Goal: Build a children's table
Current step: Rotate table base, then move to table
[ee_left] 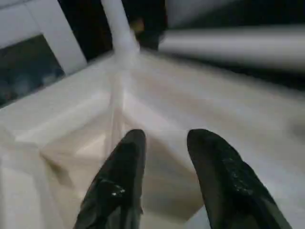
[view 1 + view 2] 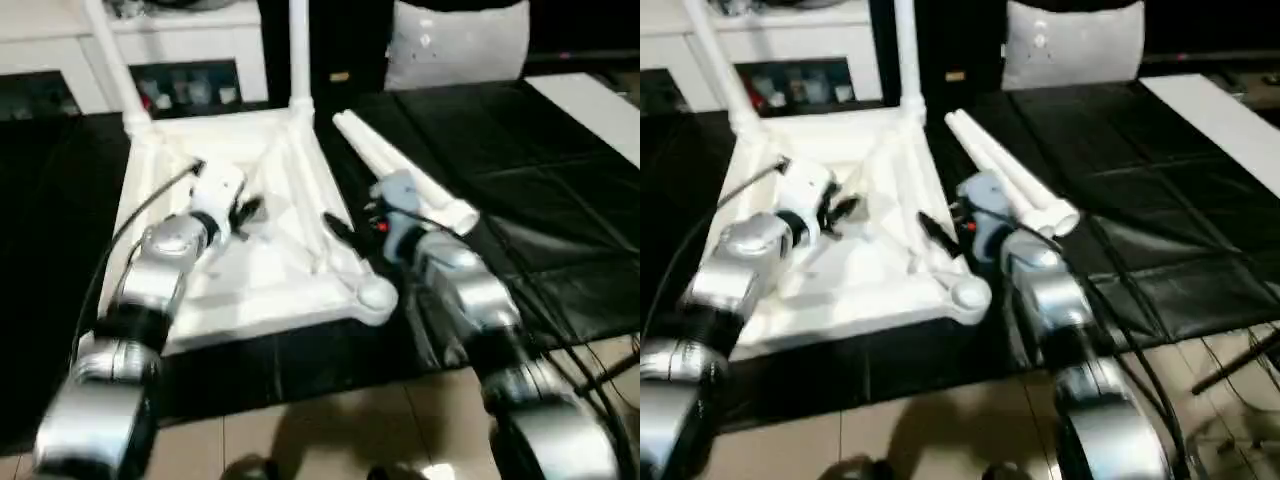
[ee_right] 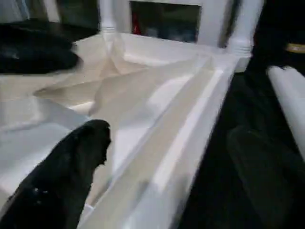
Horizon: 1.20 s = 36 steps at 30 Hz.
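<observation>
The white tabletop (image 2: 250, 285) lies upside down on the black-sheeted work table, ribbed underside up. Two legs stand upright in its far corner sockets, one on the left (image 2: 120, 80) and one on the right (image 2: 299, 50). Two loose legs (image 2: 405, 175) lie side by side just right of it. The near right socket (image 2: 376, 294) is empty. My left gripper (image 2: 250, 211) hovers open over the ribs, its fingers (image 1: 121, 167) holding nothing. My right gripper (image 3: 167, 157) is open, one finger (image 3: 71, 167) inside the tabletop's right rim (image 3: 190, 129) and the other outside it.
White shelving (image 2: 60, 50) and a pale cushion (image 2: 455, 40) stand behind the work table. A white board (image 2: 600, 110) lies at the far right. Cables (image 2: 560, 320) trail along my right forearm. The table's front edge borders tiled floor (image 2: 340, 420).
</observation>
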Tool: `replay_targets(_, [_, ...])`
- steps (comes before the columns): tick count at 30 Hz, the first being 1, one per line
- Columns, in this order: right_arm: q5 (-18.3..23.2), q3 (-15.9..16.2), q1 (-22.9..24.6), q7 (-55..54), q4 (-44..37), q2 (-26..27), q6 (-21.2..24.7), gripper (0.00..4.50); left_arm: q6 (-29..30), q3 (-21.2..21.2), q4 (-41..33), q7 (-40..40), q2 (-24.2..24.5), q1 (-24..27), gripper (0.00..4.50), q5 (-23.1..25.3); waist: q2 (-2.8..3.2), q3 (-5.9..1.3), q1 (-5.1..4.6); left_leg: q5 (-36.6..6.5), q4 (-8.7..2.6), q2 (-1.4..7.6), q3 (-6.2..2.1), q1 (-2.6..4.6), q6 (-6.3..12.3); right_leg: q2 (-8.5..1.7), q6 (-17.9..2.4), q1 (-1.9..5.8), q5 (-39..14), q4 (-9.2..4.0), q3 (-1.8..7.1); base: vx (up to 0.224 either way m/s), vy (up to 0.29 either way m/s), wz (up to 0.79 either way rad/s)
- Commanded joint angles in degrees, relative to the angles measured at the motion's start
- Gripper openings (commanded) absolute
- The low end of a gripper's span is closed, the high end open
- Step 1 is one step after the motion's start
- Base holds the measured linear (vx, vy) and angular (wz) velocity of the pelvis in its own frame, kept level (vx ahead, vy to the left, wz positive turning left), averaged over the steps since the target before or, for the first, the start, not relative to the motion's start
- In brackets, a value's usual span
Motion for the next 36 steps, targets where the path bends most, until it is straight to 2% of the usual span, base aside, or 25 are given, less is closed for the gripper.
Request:
replay_targets(1, [1.2, -0.9, 1.6, -1.0, -5.2, -0.4, 2.8, 4.5, 3.9, 1.7, -5.4, 1.3, -1.1, 1.6, 2.14, -2.6, -0.38, -4.77, 0.03, -11.0, -3.88, 3.62, -1.37, 1.92, 2.69, -4.05, -13.1, 2.96, -10.4, -3.44, 2.67, 0.0, 0.0, 0.0])
replay_targets(6, [1.6, -2.2, 12.3, -5.4, -21.1, 0.4, 9.1, 4.5, 6.7, 1.1, -24.0, 5.4, -6.1, 12.3, 2.56, -5.8, -1.43, -4.02, -0.36, -18.0, -4.68, 3.51, -1.65, 1.99, -0.3, -3.95, -7.1, 2.25, -24.3, -5.29, 2.77, 0.0, 0.0, 0.0])
replay_targets(9, [0.1, -3.0, 19.7, -10.5, -30.2, 2.4, 12.2, 4.5, 7.7, 1.2, -33.6, 8.8, -8.8, 20.0, 2.81, -6.8, -1.64, -3.68, -0.57, -19.1, -5.06, 3.62, -1.85, 1.77, -1.1, -4.0, -4.5, 2.13, -27.1, -5.69, 2.91, 0.0, 0.0, 0.0])
replay_targets(13, [1.1, -3.3, 24.0, -11.6, -33.6, 2.6, 11.8, 4.5, 10.3, 2.8, -37.2, 11.5, -10.6, 23.4, 2.97, -6.6, -2.21, -3.44, -1.45, -22.8, -4.81, 2.97, -2.08, 2.11, -1.94, -3.63, -0.2, 1.4, -34.4, -6.84, 2.53, 0.0, 0.0, 0.0])
replay_targets(14, [0.6, -3.3, 25.2, -13.0, -34.8, 2.7, 13.5, 4.5, 11.8, 3.1, -38.6, 13.3, -11.1, 24.5, 3.09, -5.4, -3.11, -3.13, -1.56, -23.4, -5.62, 2.35, -3.34, 0.12, -0.69, -4.5, 0.0, 2.96, -35.2, -6.08, 1.14, 0.0, 0.0, 0.0])
replay_targets(15, [0.4, -3.4, 25.4, -13.5, -35.3, 2.8, 14.3, 4.5, 12.0, 3.0, -39.3, 14.1, -11.3, 24.9, 3.28, -4.8, -1.62, -2.95, -1.79, -26.8, -7.1, 2.47, -5.43, -1.07, -0.19, -4.08, -0.9, 3.59, -34.8, -5.53, -1.13, -0.024, -0.017, 0.36])
replay_targets(16, [0.5, -3.7, 25.5, -14.0, -36.2, 3.1, 15.3, 4.5, 12.7, 2.7, -40.4, 14.8, -11.4, 25.4, 3.39, -4.6, -1.03, -3.27, -2.86, -31.6, -7.1, 3.62, -7.85, -0.11, -2.38, -3.82, -3.0, 3.54, -28.4, -4.83, -1.74, -0.024, -0.017, 0.36])
replay_targets(17, [0.7, -4.1, 25.6, -14.5, -36.8, 3.5, 16.0, 4.5, 13.0, 2.4, -41.2, 15.2, -11.5, 26.0, 3.39, -4.5, -0.49, -3.27, -3.42, -34.8, -8.12, 4.78, -9.81, 0.09, -3.62, -2.83, -4.1, 3.87, -23.4, -3.68, -2.15, 0.001, -0.04, 0.53])
replay_targets(18, [1.0, -4.5, 25.6, -14.9, -37.2, 3.7, 16.5, 4.5, 13.3, 1.9, -41.8, 15.4, -11.5, 26.4, 3.36, -4.2, -0.17, -3.19, -4.44, -39.3, -10.04, 6.22, -12.84, -0.15, -3.87, -1.6, -4.8, 4.46, -15.2, -0.79, -2.28, -0.01, -0.071, 0.5])
replay_targets(19, [1.3, -4.9, 25.8, -15.4, -37.7, 3.9, 16.6, 4.5, 13.7, 1.4, -42.6, 15.5, -11.2, 27.0, 3.42, -3.7, 0.08, -2.66, -4.61, -42.4, -11.36, 6.91, -14.58, 0.01, -3.85, -0.82, -5.2, 4.09, -14.1, 0.99, -2.07, -0.01, -0.071, 0.5])
replay_targets(20, [1.0, -5.1, 25.9, -15.7, -37.9, 3.6, 16.8, 4.5, 13.8, 0.9, -43.1, 15.5, -10.9, 27.5, 3.78, -3.1, 0.06, -2.53, -4.66, -46.5, -12.4, 7.24, -16.57, 0.85, -3.68, 0.45, -6.1, 3.48, -14.3, 4.17, -1.2, 0.014, -0.122, 0.66])
replay_targets(21, [1.0, -5.1, 25.9, -15.7, -37.9, 3.6, 16.8, 4.5, 13.8, 0.9, -43.1, 15.5, -10.9, 27.5, 3.84, -3.1, -0.67, -1.94, -3.87, -44.2, -12.71, 12.02, -12.55, 2.04, -3.73, 0.37, -4.4, 1.44, -12.4, 6.17, 0.33, 0.034, -0.233, 0.57])
replay_targets(22, [0.5, -4.9, 26.4, -15.9, -38.4, 2.5, 17.9, 4.5, 15.1, -0.1, -44.4, 15.7, -10.5, 28.7, 3.8, -2.4, -0.76, -2.73, -3.15, -40.1, -11.45, 10.5, -10.8, 2.97, 0.14, -0.24, -3.6, 1.3, -10.9, 5.46, 2.03, 0.034, -0.233, 0.57])
replay_targets(23, [0.6, -5.0, 26.5, -16.2, -38.6, 2.3, 18.5, 4.5, 15.5, -0.5, -44.8, 15.8, -10.2, 29.1, 3.8, -2.0, -1.81, -2.79, -3.03, -36.9, -9.99, 8.54, -9.36, 2.55, 2.49, -0.94, -5.1, 1.57, -10.1, 3.41, 3.14, 0.032, -0.306, 0.29])
replay_targets(24, [1.5, -5.1, 26.7, -15.9, -39.6, 1.8, 20.8, 4.5, 15.7, -1.1, -45.9, 15.7, -9.9, 30.0, 3.8, -1.5, -4.47, -2.37, -1.87, -27.6, -0.02, -0.65, -3.38, 1.55, 2.24, -3.59, -11.9, 0.38, -21.8, -5.9, 4.76, 0.009, -0.27, 0.1])
replay_targets(25, [2.1, -5.0, 26.8, -15.3, -40.3, 1.6, 21.5, 4.5, 16.1, -1.2, -46.4, 15.8, -10.0, 30.3, 3.8, -1.5, -5.65, -2.48, -0.44, -18.8, 7.08, -2.98, -1.78, 0.93, 4.11, -5.77, -11.9, 1.52, -30.0, -8.17, 5.86, 0.009, -0.27, 0.1])
replay_targets(26, [2.8, -5.0, 27.0, -14.6, -41.0, 1.5, 21.9, 4.5, 16.5, -1.3, -46.8, 15.9, -9.9, 30.5, 3.8, -1.5, -6.29, -3.15, 0.97, -7.4, 7.62, -2.66, -3.03, -3.55, 4.53, -5.94, -3.8, 5.95, -32.9, -6.18, 7.69, 0.034, -0.221, -0.07])
replay_targets(27, [2.9, -4.9, 27.0, -14.4, -41.3, 1.5, 22.0, 4.5, 16.4, -1.3, -46.9, 15.9, -9.9, 30.6, 3.8, -1.5, -6.44, -2.98, 2.16, -4.0, 5.24, -2.42, -3.69, -2.9, 2.6, -5.23, 10.7, 4.9, -32.4, -5.32, 8.14, 0.026, -0.186, 0.02])
replay_targets(28, [2.5, -4.6, 27.2, -14.3, -42.0, 1.5, 21.7, 4.5, 16.1, -1.4, -47.1, 15.9, -9.8, 30.8, 3.8, -1.4, -6.31, -3.03, 1.61, -5.5, 2.79, -1.43, -4.47, -1.9, 3.19, -5.27, 15.3, 5.29, -28.6, -5.08, 8.06, 0.026, -0.186, 0.02])
replay_targets(29, [2.3, -4.4, 27.3, -14.3, -42.2, 1.4, 21.5, 4.5, 16.0, -1.5, -47.2, 15.9, -9.8, 30.9, 3.8, -1.4, -5.11, -3.21, 1.74, -5.5, 1.2, -0.64, -4.98, -0.89, 3.02, -5.36, 14.3, 5.58, -26.7, -5.31, 6.74, -0.013, -0.126, 0.07])
replay_targets(30, [2.2, -3.8, 27.7, -14.1, -42.7, 1.3, 21.9, 4.5, 15.6, -1.7, -47.4, 15.8, -9.7, 31.3, 3.8, -1.3, -4.91, -3.89, 1.28, -4.0, -0.41, 0.36, -5.55, -0.57, 4.5, -2.95, 14.1, 5.62, -16.3, -4.79, 5.03, -0.011, -0.091, -0.02])
replay_targets(31, [2.4, -3.7, 27.8, -14.1, -42.9, 1.3, 22.1, 4.5, 15.4, -1.8, -47.5, 15.7, -9.7, 31.5, 3.8, -1.3, -3.74, -3.93, 1.03, -4.8, -1.55, 2.02, -6.36, 0.58, 4.26, -2.62, 12.4, 5.11, -13.4, -4.08, 4.15, -0.011, -0.091, -0.02])
replay_targets(32, [2.4, -3.2, 28.2, -14.1, -43.2, 1.1, 22.0, 4.5, 15.3, -2.0, -47.9, 15.5, -9.6, 31.9, 3.95, -1.3, -3.38, -3.95, 0.39, -7.4, -2.22, 3.85, -6.81, 1.13, 4.55, -2.98, 9.8, 5.01, -12.7, -4.44, 3.14, -0.018, -0.068, 0.01])
replay_targets(34, [2.2, -2.7, 28.5, -14.1, -43.3, 0.8, 21.8, 4.5, 15.3, -2.2, -48.1, 15.5, -9.5, 32.1, 3.95, -1.0, -3.51, -3.77, 0.22, -10.3, -2.74, 4.39, -6.36, 1.95, 3.52, -4.16, 5.6, 5.2, -15.9, -5.27, 3.11, 0.0, 0.0, 0.0])
replay_targets(36, [2.4, -2.0, 28.9, -14.1, -44.0, 0.4, 22.7, 4.5, 15.4, -2.1, -48.9, 15.4, -9.7, 32.4, 4.05, -1.1, -3.8, -2.82, 0.06, -11.1, -3.0, 3.17, -4.86, 1.87, 1.72, -4.22, 3.4, 5.54, -21.8, -6.48, 2.85, 0.0, 0.0, 0.0])
